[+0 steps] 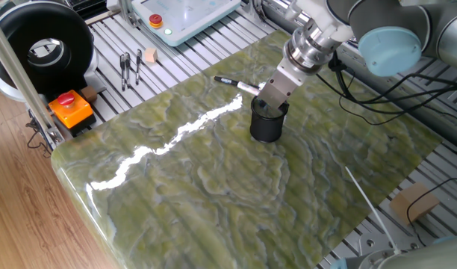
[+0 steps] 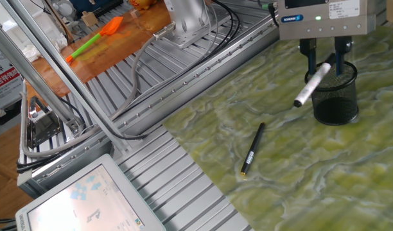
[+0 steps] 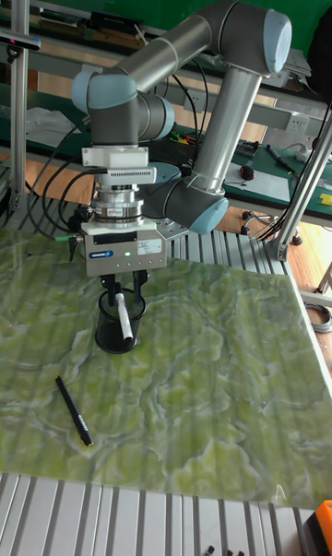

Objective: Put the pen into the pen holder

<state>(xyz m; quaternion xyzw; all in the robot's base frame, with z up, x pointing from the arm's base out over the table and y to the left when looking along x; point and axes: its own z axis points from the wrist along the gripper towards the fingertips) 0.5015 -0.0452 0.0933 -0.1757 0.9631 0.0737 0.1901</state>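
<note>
The pen is a white barrel with a black cap. It hangs tilted between my gripper's spread fingers, upper end at the rim of the pen holder, lower end outside the cup to the left. In the tall fixed view the pen slants across the front of the holder. My gripper stands open right over the black mesh cup, fingers clear of the barrel. From the other side the pen sticks out left of the gripper above the holder.
A thin all-dark pen lies on the green marble top in front of the holder. An orange button box, a black reel and small tools sit on the slatted frame beyond the slab's edge.
</note>
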